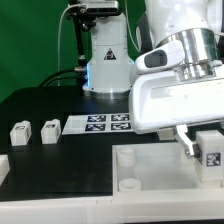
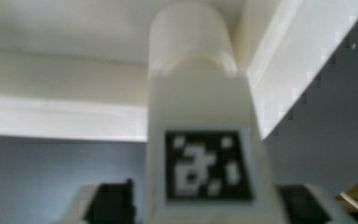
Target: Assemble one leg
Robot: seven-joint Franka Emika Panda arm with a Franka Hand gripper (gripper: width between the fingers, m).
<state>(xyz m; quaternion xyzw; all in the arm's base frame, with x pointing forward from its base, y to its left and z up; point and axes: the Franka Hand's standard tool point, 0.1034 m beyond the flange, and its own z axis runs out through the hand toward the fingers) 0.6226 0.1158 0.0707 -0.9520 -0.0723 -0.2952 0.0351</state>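
While the gripper (image 1: 197,147) lets go of the leg (image 2: 199,120), the post stands in the tray (image 1: 160,178).
Tag end sits between the fingers (image 2: 112,203); the free end probably aims at a corner socket; two spare legs (image 1: 34,132) wait on the worktop (image 1: 60,155).

- The exterior view looks from low and near across the black desk (image 1: 40,105) toward the robot base at the far side; the arm fills the exterior view's right.
- The wrist view looks along the tool (image 2: 202,205) from very close.
- Both views share the tagged leg (image 1: 210,148) (image 2: 202,120) and the white tray's rim (image 1: 150,170).
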